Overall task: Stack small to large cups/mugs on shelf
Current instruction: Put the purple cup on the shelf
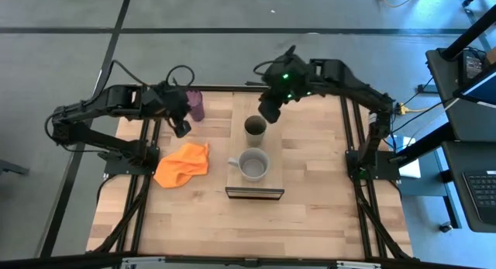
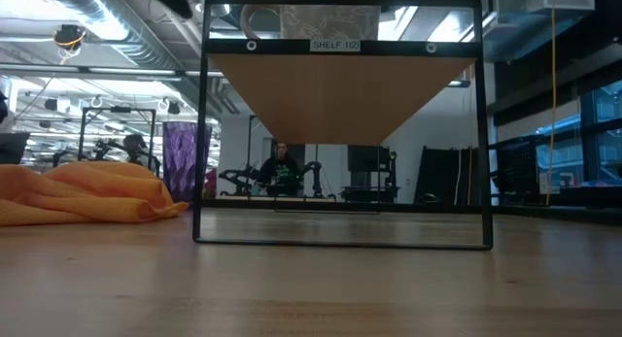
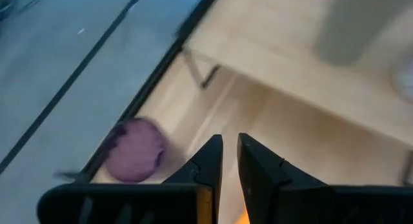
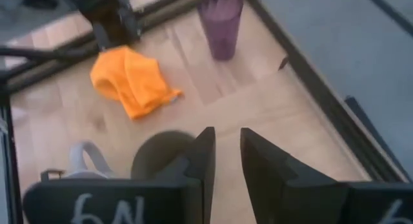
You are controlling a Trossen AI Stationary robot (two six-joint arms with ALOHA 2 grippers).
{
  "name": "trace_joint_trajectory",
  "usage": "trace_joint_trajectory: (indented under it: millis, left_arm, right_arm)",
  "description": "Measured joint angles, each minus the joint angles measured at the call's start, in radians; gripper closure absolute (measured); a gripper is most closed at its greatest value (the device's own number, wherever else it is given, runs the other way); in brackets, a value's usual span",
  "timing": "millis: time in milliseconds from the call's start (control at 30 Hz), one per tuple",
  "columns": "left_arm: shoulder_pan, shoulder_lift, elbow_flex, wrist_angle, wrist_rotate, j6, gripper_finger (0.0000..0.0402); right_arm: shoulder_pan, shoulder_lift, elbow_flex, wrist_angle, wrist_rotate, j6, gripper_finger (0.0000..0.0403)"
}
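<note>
1. The surface (image 1: 310,215) is a light-wood top carrying everything here. In the high view both dark arms reach in over its far half, the left one from the left side and the right one from the right.
2. The shelf (image 1: 254,187) is a raised narrow plank near the middle, with its dark front edge toward the near side. The low view looks straight under it.
3. An orange cloth (image 1: 183,163) lies crumpled on the surface to the left of the shelf (not part of the job).
4. The grey mug (image 1: 253,164) sits on the shelf's near half with its handle pointing left. The green cup (image 1: 255,129) stands just beyond it on the same plank, apart from the mug.
5. The purple tumbler (image 1: 197,105) stands upright off the shelf, near the far-left corner of the surface.
6. The right tool (image 1: 269,110) hangs just above and beyond the green cup, its fingers a narrow slot apart and holding nothing.
7. The left tool (image 1: 181,128) hovers just beside the tumbler, on its near side, with its fingers nearly together and empty.
8. My judgement is that two vessels are placed and the tumbler is the one left, so the step in hand is its pickup by the left arm.
9. That move probably calls for spreading the fingers wide, squaring up to the tumbler's side, then closing gently so it does not tip.
</note>
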Motion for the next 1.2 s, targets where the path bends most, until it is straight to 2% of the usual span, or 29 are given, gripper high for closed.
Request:
trace_joint_trajectory:
  millis: [67,233,367,567,767,867,1033,1200]
  left_arm:
    - [0.059,-0.001,-0.020,-0.008,-0.001,-0.002,0.0360]
    - [0.210,-0.002,-0.081,-0.010,0.019,0.053,0.0349]
    - [0.313,0.003,-0.117,0.002,0.083,0.115,0.0313]
    - [0.459,0.018,-0.105,0.049,0.128,0.134,0.0268]
    - [0.705,0.109,-0.066,0.036,0.240,0.094,0.0263]
    - [0.794,0.177,-0.064,-0.005,0.285,0.077,0.0263]
    - [0.853,0.293,-0.065,-0.062,0.296,0.083,0.0263]
    - [0.851,0.349,-0.066,-0.039,0.324,0.104,0.0262]
  right_arm:
    - [-0.011,-0.024,0.000,0.001,0.008,-0.003,0.0328]
    - [-0.018,-0.079,0.000,0.000,0.107,-0.030,0.0309]
    - [-0.032,-0.111,0.001,-0.017,0.108,-0.019,0.0267]
    - [-0.080,-0.127,0.001,-0.099,0.189,0.038,0.0208]
    - [-0.128,-0.127,0.001,-0.120,0.187,0.064,0.0188]
    - [-0.142,-0.127,0.001,-0.120,0.186,0.064,0.0187]
    - [-0.147,-0.127,0.001,-0.128,0.186,0.064,0.0187]
    - [-0.147,-0.127,0.001,-0.171,0.185,0.077,0.0187]
